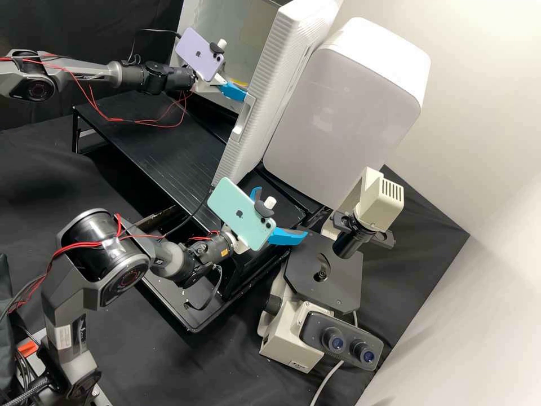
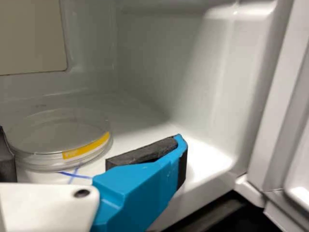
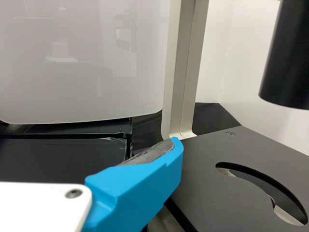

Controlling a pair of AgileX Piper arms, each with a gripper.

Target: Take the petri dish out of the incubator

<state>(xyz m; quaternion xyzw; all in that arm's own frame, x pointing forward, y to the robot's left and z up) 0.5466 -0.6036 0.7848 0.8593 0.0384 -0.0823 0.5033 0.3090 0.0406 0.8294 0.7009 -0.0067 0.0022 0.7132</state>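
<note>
The petri dish (image 2: 58,140), clear with a yellow label on its rim, lies flat on the white floor of the incubator (image 2: 193,96). The incubator's ribbed door (image 1: 270,84) stands open. My left gripper (image 1: 234,89) is inside the chamber and open. One blue finger (image 2: 145,188) is beside the dish and a dark pad (image 2: 5,159) is on its other side. The dish sits between them, and I cannot tell whether they touch it. My right gripper (image 1: 280,215) is open and empty, low over the edge of the microscope stage (image 3: 231,164).
A white microscope (image 1: 315,316) with a black stage (image 1: 324,270) stands at the front right. A large white housing (image 1: 344,107) rises behind it. A black raised shelf (image 1: 163,146) runs in front of the incubator. A black objective tube (image 3: 287,53) hangs near the right gripper.
</note>
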